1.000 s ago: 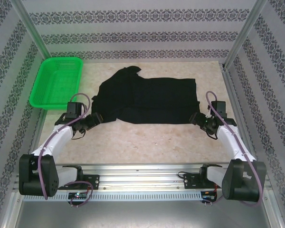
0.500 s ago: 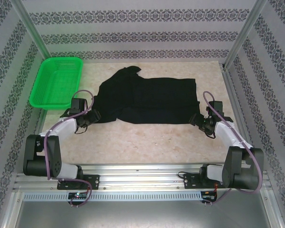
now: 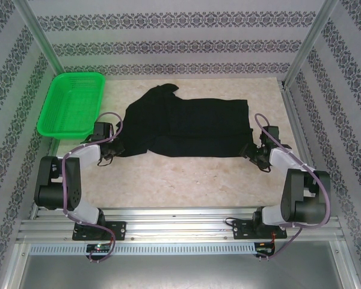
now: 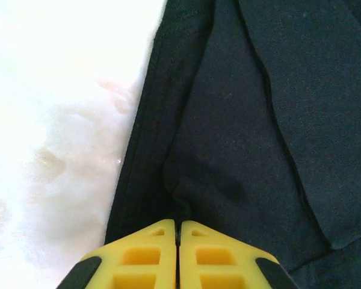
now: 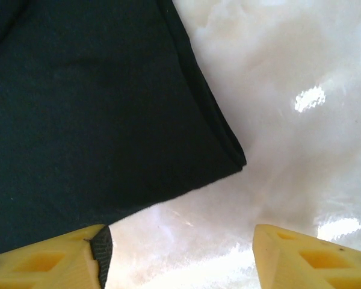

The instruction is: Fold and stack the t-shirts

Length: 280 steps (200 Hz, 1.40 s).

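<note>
A black t-shirt (image 3: 186,126) lies partly folded across the back middle of the table, with a sleeve flap sticking up at its far left. My left gripper (image 3: 115,147) is at the shirt's near-left edge. In the left wrist view its yellow fingers (image 4: 150,253) are shut together, and the black fabric (image 4: 240,120) puckers right at their tips (image 4: 178,224). My right gripper (image 3: 248,150) sits low at the shirt's near-right corner. In the right wrist view it is open (image 5: 180,241) over bare table, just short of the doubled hem corner (image 5: 234,158).
A green plastic mesh basket (image 3: 72,103) stands at the back left, close behind my left arm. The pale marbled tabletop (image 3: 186,177) stretches between the shirt and the arm bases. Metal frame posts (image 3: 304,48) and patterned walls close in the sides.
Both arms have stretched forward, their elbows moving away from the near edge, while the grippers came down at the shirt's two near corners. The shirt itself has not shifted.
</note>
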Tool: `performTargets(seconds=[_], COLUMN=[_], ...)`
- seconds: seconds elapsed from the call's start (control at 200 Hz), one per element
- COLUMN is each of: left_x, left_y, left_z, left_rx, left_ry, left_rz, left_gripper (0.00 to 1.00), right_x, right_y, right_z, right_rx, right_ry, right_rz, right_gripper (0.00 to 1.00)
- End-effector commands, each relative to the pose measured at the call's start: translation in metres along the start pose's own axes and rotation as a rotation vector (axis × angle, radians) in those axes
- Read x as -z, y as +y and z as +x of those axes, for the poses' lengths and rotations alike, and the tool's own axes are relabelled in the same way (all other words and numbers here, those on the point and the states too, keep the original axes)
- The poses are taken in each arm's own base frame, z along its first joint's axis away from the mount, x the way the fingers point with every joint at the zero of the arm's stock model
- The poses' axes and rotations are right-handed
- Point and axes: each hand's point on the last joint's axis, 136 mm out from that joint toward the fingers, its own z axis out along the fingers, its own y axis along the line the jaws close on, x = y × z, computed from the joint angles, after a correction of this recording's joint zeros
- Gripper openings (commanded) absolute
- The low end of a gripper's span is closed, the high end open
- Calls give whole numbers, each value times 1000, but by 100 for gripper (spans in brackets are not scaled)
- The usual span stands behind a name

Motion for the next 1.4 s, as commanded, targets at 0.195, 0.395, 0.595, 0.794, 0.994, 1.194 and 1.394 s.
performTargets(seconds=[0.195,0.395,0.595,0.794,0.994,1.194,1.394], left_x=[25,35,55,69,66,62,62], left_y=[-10,-10,5,19,16,16,12], left_z=[-22,-24,-25,-27,-19,-14,-15], left_rx=[-96,-122,-134,-125,-106,-100,-96], left_ry=[-101,-131,-189,-226,-213,-202,-204], left_rz=[8,4,-74,-123,-86,-72,-46], left_gripper=[3,2,1,1,1,1,1], right_x=[-4,-7,4,12,19,22,3], right_y=[6,1,-7,-15,4,2,3], right_z=[-31,-38,-43,-46,-32,1,2], right_rx=[-11,-28,-24,-31,-52,-47,-50], right_ry=[-50,-52,-77,-96,-48,-15,4], right_rz=[-6,-4,9,22,-92,-89,-76], right_gripper=[46,25,4,0,22,45,48])
